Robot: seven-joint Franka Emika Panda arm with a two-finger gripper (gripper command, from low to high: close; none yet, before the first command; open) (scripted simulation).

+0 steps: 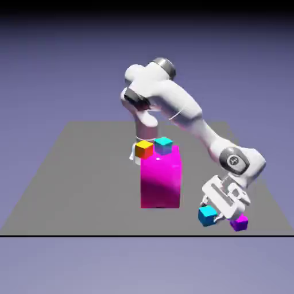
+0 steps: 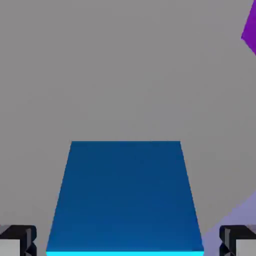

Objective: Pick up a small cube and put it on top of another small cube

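Your gripper has its fingers set wide, one on each side of the cyan-blue cube, and in the hand view you can see a narrow gap between each fingertip and the cube, so you aren't gripping it. That cube sits on the grey table, near the edge closest to the camera and toward the exterior view's right. Just beside it, farther to the exterior view's right, you have the purple cube; only a corner of it shows at the hand view's upper right. The white arm slants down to the hand, which is tilted over the two cubes. Well apart from them, near the table's middle, stands the tall magenta block. At its upper end you see the teal cube, with the orange cube near it, toward the exterior view's left; you can't tell exactly how either is supported.
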